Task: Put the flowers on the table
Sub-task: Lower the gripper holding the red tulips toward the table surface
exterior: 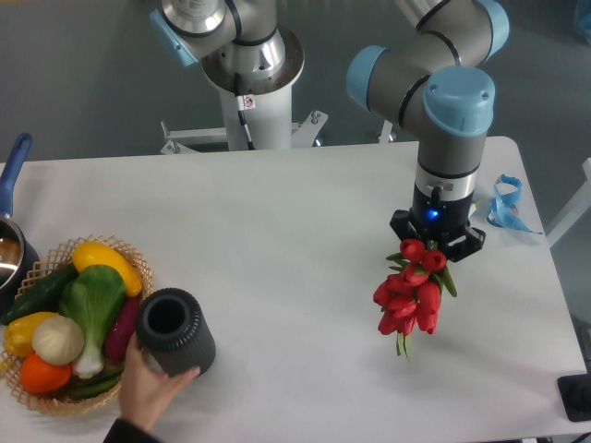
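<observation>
The tool (436, 247) hangs over the right side of the worktop (295, 240), its two fingers closed on the flowers (409, 297), a bunch of red tulips that droops below it with the buds pointing down toward the surface and a few green tips showing at the bottom. Whether the lowest tips already touch the white surface cannot be told from this view; the bunch looks to be held just above it. The step in hand appears to be holding the tulips still. To set them down well, the arm should lower slowly until the bunch rests on the surface, ideally tilting so the tulips lie on their side instead of being pressed nose-first, and only then let the fingers part. Opening too high would let the bunch drop and roll. The spot beneath is bare, with a blue ribbon (503, 205) near the far right edge. Far to the left a hand (152, 392) steadies a dark vase (175, 330) beside a basket (55, 392) of vegetables, well apart from the arm.
</observation>
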Robot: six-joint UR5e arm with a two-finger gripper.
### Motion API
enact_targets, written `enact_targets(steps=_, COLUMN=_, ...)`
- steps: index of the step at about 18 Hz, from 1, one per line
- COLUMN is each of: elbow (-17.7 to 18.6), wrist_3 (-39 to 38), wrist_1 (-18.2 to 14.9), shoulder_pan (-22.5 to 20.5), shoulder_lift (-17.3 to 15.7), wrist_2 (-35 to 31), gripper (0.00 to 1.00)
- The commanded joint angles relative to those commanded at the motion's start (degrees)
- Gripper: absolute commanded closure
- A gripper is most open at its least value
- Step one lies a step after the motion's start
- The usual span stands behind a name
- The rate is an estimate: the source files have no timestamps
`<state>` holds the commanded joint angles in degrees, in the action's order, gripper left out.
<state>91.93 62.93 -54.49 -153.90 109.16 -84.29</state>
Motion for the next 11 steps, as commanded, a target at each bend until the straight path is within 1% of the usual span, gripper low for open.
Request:
enact_targets(steps=6, elbow=0.4, wrist_3=0.0, wrist_1=-0.2, shoulder_pan=0.0, shoulder_lift=0.1, wrist_2=0.0, gripper=0.96)
enact_targets(steps=9, elbow=1.6, wrist_3=-0.1, wrist_1=0.2, shoulder_pan=0.1, shoulder_lift=1.6, wrist_2=0.0, gripper=0.96)
enact_targets(steps=10, elbow=1.7, wrist_3=-0.1, wrist_1=0.4, shoulder_pan=1.2, shoulder_lift=2.6, wrist_2=0.0, gripper=0.88)
enact_targets(steps=11, elbow=1.7, wrist_3=-0.2, wrist_1=0.3, shoulder_pan=1.9, shoulder_lift=3.2, wrist_2=-0.1, gripper=0.83)
